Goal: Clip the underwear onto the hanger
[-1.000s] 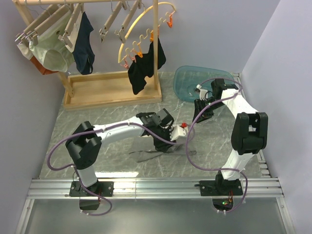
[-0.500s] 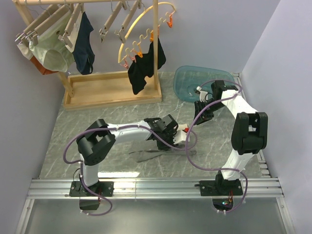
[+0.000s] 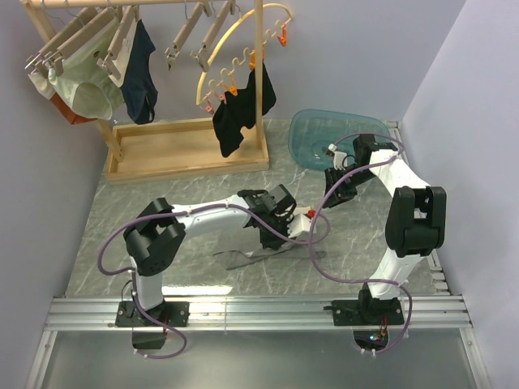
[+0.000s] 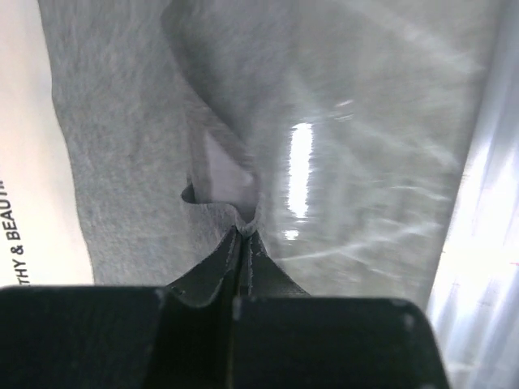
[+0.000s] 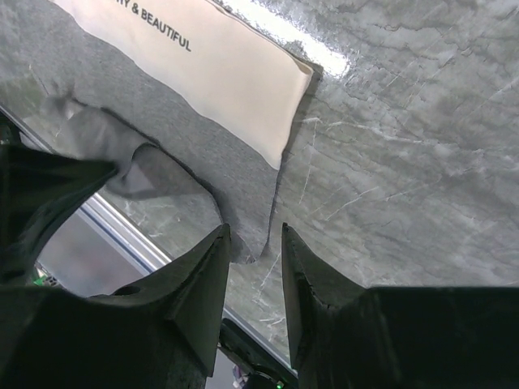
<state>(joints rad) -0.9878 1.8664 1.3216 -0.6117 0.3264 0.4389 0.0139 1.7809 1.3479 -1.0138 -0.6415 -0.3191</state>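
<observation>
The underwear [image 3: 242, 258] lies flat on the marble table, grey with a beige printed waistband [image 5: 219, 69]. My left gripper [image 3: 280, 240] reaches down to the middle of its near edge. In the left wrist view the left gripper [image 4: 243, 232] is shut on a small raised fold of the grey underwear [image 4: 122, 162]. My right gripper [image 3: 336, 194] hovers further right and back, and in its wrist view the right gripper [image 5: 253, 235] stands open and empty above the underwear's edge [image 5: 174, 154]. An empty wooden hanger [image 3: 185, 36] hangs on the rack.
A wooden rack [image 3: 186, 150] at the back left carries pale green briefs [image 3: 89, 91], navy briefs [image 3: 143, 74] and a yellow curved hanger [image 3: 237, 34] with a black garment [image 3: 239, 115]. A blue-green basin [image 3: 324, 134] sits at the back right. A metal rail [image 3: 259, 312] lines the near edge.
My left gripper has dropped onto the middle of the underwear's near edge and closed on a fold of it. The right arm has barely moved.
</observation>
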